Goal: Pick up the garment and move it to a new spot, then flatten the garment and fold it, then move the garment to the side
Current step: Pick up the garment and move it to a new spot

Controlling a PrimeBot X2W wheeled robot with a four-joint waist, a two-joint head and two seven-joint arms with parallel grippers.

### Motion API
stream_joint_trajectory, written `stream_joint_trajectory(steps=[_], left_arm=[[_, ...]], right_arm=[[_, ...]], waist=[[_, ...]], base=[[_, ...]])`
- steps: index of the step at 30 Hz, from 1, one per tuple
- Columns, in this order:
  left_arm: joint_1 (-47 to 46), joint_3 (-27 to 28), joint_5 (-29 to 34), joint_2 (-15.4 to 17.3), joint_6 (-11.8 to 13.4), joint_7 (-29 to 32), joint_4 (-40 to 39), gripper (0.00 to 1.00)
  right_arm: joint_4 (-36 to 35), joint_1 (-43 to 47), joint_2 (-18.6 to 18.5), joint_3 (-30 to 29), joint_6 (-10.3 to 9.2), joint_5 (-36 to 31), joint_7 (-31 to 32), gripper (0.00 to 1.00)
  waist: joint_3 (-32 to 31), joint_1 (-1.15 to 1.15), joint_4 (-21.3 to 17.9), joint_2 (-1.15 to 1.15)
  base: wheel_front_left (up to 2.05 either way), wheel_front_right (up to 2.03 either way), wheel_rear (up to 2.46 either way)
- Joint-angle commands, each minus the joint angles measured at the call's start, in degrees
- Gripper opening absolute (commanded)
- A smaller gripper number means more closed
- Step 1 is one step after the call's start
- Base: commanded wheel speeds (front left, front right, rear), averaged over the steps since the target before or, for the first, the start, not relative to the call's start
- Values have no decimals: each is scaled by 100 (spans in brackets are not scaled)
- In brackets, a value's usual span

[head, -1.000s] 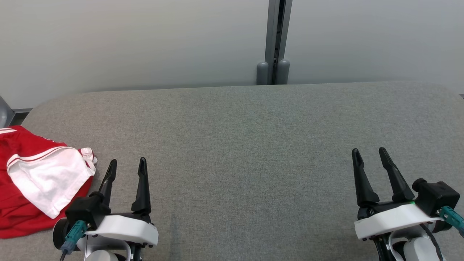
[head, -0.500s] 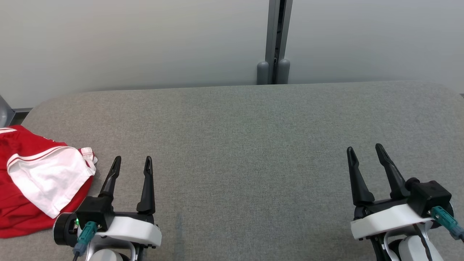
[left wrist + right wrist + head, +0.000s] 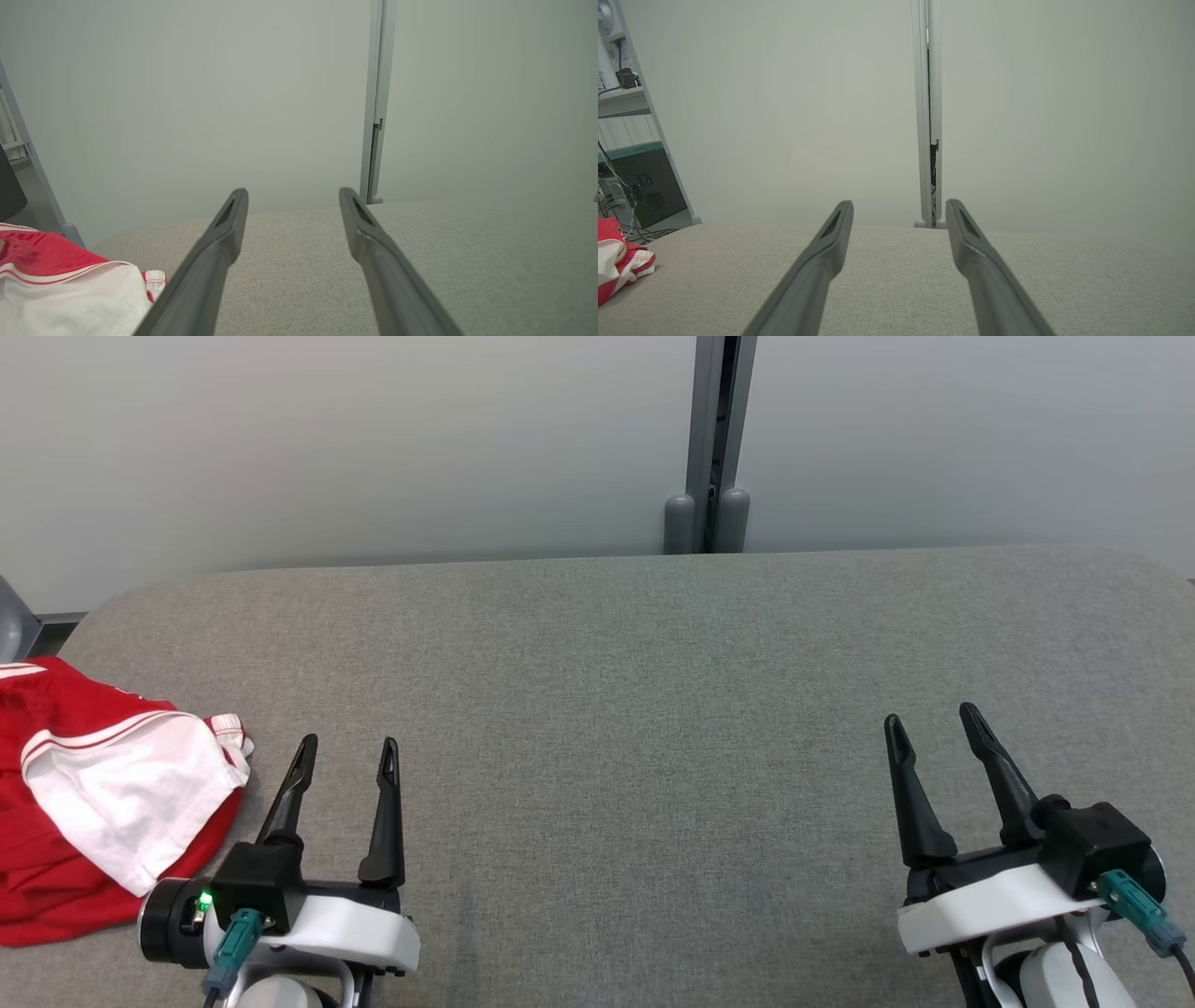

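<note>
Cloth lay bunched at the far left of the grey surface [image 3: 607, 709]: the garment [image 3: 93, 821], red with a white panel and thin white stripes, sat in a loose heap, part of it running off the left edge of the head view. Just to its right hovered the left pincer [image 3: 348, 741], its two dark fingers spread apart with nothing between them. The finger nearer the cloth stood close beside the white panel, with a strip of bare grey between the two.

The right pincer [image 3: 929, 713] hung well away over the right side of the surface, likewise splayed and empty. Both pointed toward the pale wall [image 3: 373, 448] behind, where a grey post [image 3: 719, 429] rose from the back edge of the surface.

In the left wrist view the garment [image 3: 56, 284] showed at the lower left, beside that pincer's left finger. In the right wrist view it [image 3: 616, 266] was a small red and white bundle at the far left edge.
</note>
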Motion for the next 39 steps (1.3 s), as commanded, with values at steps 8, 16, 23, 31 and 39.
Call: stream_joint_trajectory(steps=[8, 16, 23, 31, 39], left_arm=[[-99, 9, -34, 26, 9, -2, 6, 100], [-104, 5, -42, 26, 3, -2, 8, 100], [-113, 2, -82, 26, -9, -2, 20, 100], [-142, 14, -137, 26, -23, -2, 59, 100], [-112, 128, -257, 25, 10, -2, 144, 100]], right_arm=[[14, -5, -13, 6, 10, 12, -40, 100], [27, 8, -11, -3, 10, 23, -40, 100], [80, 6, -8, -13, 10, 89, -40, 100], [94, -6, -6, 82, 10, 169, -39, 100], [120, 6, -15, 197, 10, 373, -35, 100]], waist=[[9, 0, 3, 0], [22, 0, 8, 0], [29, 0, 36, 0], [70, 0, 234, 0], [102, 0, 712, 0]], base=[[0, 0, 0], [0, 0, 0], [0, 0, 0], [0, 0, 0], [0, 0, 0]])
